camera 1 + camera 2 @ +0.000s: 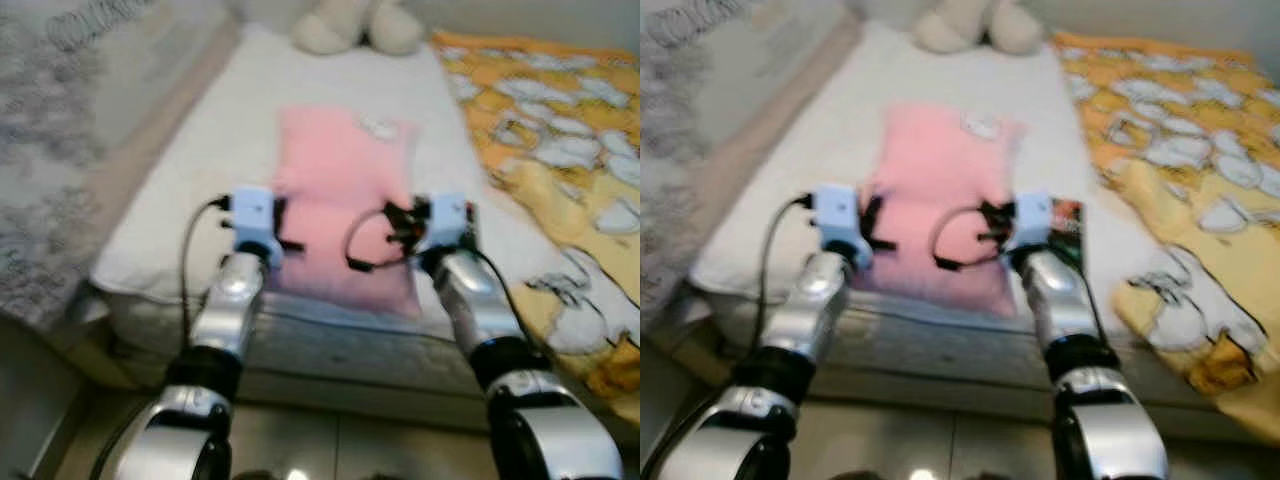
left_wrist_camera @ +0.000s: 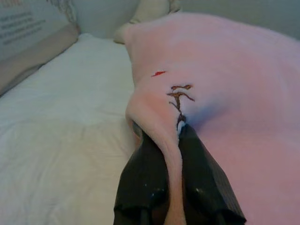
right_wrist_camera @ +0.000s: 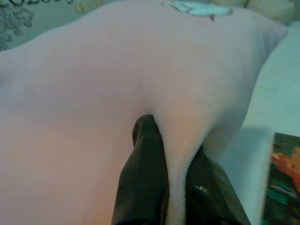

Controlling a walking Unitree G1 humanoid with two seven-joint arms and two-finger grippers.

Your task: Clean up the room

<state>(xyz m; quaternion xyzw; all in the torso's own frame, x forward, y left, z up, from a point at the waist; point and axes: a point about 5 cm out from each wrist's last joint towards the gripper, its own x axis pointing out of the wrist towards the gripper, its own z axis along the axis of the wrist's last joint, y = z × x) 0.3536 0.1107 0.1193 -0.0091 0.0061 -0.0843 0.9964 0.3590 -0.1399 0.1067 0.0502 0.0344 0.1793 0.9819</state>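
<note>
Both grippers are pinching the pink pillow held above the bed [image 1: 200, 180].
Thin folds could be slipping from either grip if pulled unevenly. It is looking soft and fleecy; left gripper [image 2: 176, 136] and right gripper [image 3: 174, 150] jaws are clamping its left and right sides, beside a book [image 3: 283, 178].
</note>
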